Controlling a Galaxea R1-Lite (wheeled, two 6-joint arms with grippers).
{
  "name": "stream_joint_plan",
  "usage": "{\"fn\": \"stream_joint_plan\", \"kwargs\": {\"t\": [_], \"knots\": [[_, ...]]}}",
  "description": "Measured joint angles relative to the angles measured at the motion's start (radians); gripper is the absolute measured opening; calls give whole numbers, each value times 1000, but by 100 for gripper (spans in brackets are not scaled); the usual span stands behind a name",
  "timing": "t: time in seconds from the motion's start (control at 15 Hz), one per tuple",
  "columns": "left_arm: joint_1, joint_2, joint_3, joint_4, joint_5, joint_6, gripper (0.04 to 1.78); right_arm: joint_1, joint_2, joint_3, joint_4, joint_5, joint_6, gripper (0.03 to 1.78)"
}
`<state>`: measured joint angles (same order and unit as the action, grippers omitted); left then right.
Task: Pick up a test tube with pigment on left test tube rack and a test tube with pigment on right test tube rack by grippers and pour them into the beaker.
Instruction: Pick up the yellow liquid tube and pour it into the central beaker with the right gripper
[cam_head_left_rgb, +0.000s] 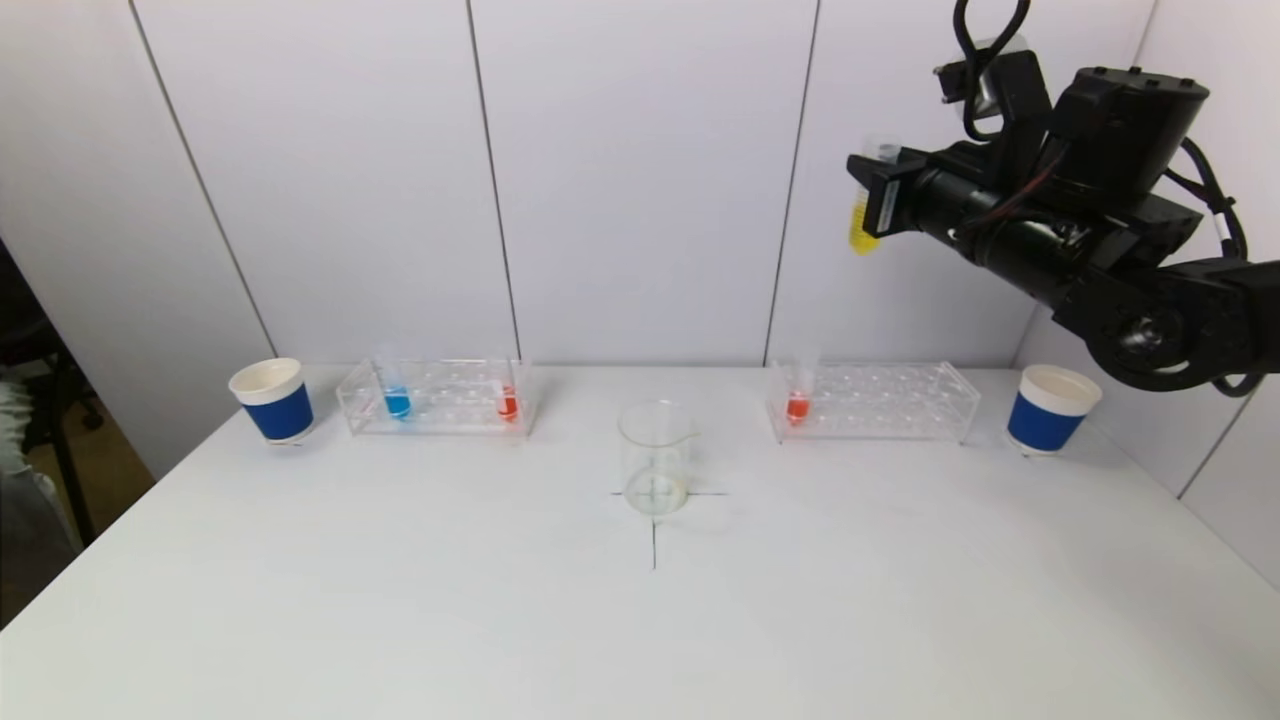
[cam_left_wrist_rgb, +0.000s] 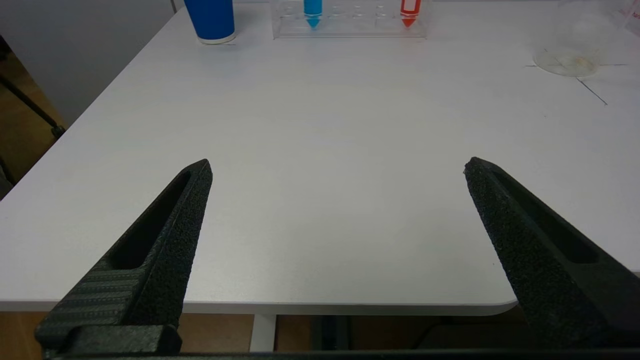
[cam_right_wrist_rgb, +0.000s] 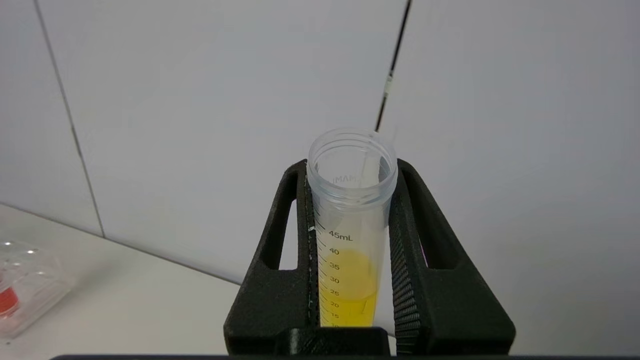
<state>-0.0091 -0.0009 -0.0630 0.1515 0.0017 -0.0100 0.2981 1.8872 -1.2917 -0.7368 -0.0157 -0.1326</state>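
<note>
My right gripper (cam_right_wrist_rgb: 351, 167) is shut on a clear test tube with yellow pigment (cam_right_wrist_rgb: 350, 250), held upright high above the right rack (cam_head_left_rgb: 880, 405); the head view shows that yellow tube (cam_head_left_rgb: 862, 222) at the gripper (cam_head_left_rgb: 872, 195). The right rack holds one tube of red pigment (cam_head_left_rgb: 797, 405). In the left rack (cam_head_left_rgb: 440, 400) stand a blue tube (cam_head_left_rgb: 397, 400) and a red tube (cam_head_left_rgb: 508, 402). The empty glass beaker (cam_head_left_rgb: 656, 457) stands on a cross mark at the table's centre. My left gripper (cam_left_wrist_rgb: 338, 167) is open over the table's near left edge, far from the left rack (cam_left_wrist_rgb: 350, 20).
A blue-and-white paper cup (cam_head_left_rgb: 272, 399) stands left of the left rack, and another cup (cam_head_left_rgb: 1050, 407) right of the right rack. The white wall runs close behind the racks. The table's near edge (cam_left_wrist_rgb: 320, 306) lies under my left gripper.
</note>
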Motion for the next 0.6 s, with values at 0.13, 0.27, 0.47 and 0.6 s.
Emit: {"fn": "stream_joint_plan", "kwargs": {"t": [0.13,0.27,0.47,0.6], "knots": [[0,0,0,0,0,0,176,26,0,-2,-3,38,-38,46],[0,0,0,0,0,0,176,64,1,-2,-6,56,-61,46],[0,0,0,0,0,0,176,125,8,-1,-14,62,-71,46],[0,0,0,0,0,0,176,145,14,9,-15,100,-98,46]]}}
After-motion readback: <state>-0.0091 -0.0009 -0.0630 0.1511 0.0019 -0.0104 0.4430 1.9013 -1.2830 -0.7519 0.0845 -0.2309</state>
